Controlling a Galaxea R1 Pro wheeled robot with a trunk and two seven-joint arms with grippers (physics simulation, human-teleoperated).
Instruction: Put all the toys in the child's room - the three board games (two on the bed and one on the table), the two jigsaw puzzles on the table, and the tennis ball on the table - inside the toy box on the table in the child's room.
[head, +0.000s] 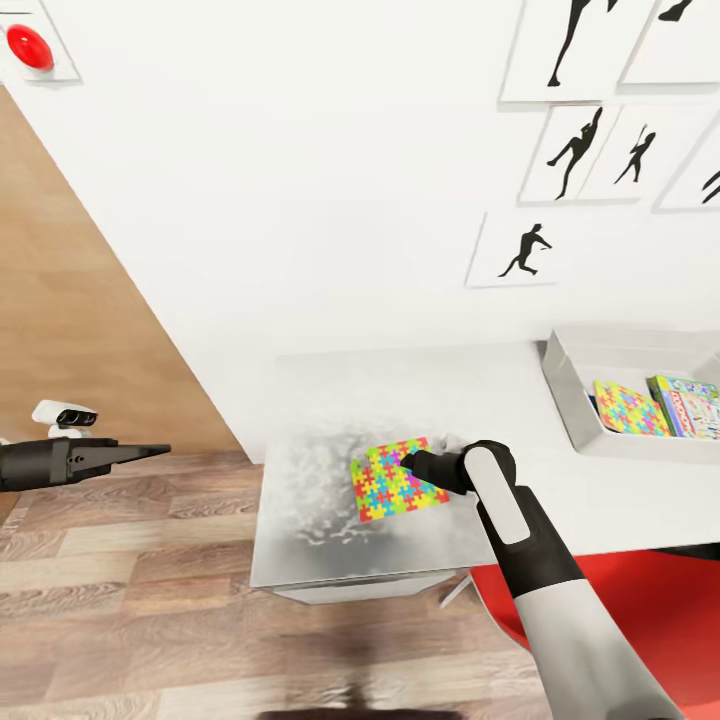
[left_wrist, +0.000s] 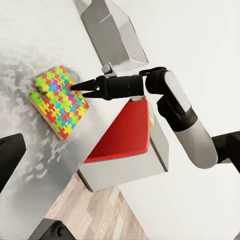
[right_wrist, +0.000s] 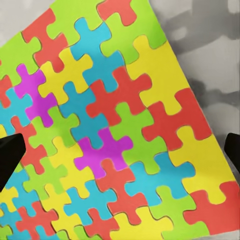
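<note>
head view shows the right gripper (head: 408, 462) hovering, jaws spread, over the jigsaw puzzle (head: 397, 478) to straddle its edge; left gripper (head: 150, 452) is open.

1. This is a child's room in a home, rendered in a simulator: white wall, wood-plank floor (head: 150, 560).
2. At one to two o'clock, black baseball-player silhouette pictures (head: 520, 250) hang on the wall.
3. At the centre, a pale desk (head: 330, 420) carries a bright jigsaw puzzle (head: 398, 478).
4. At three o'clock on the desk, a grey toy box (head: 562, 390) holds another puzzle sheet (head: 628, 408) and printed board games (head: 690, 405).
5. At five o'clock, a red chair (head: 640, 610) is tucked under the desk.
</note>
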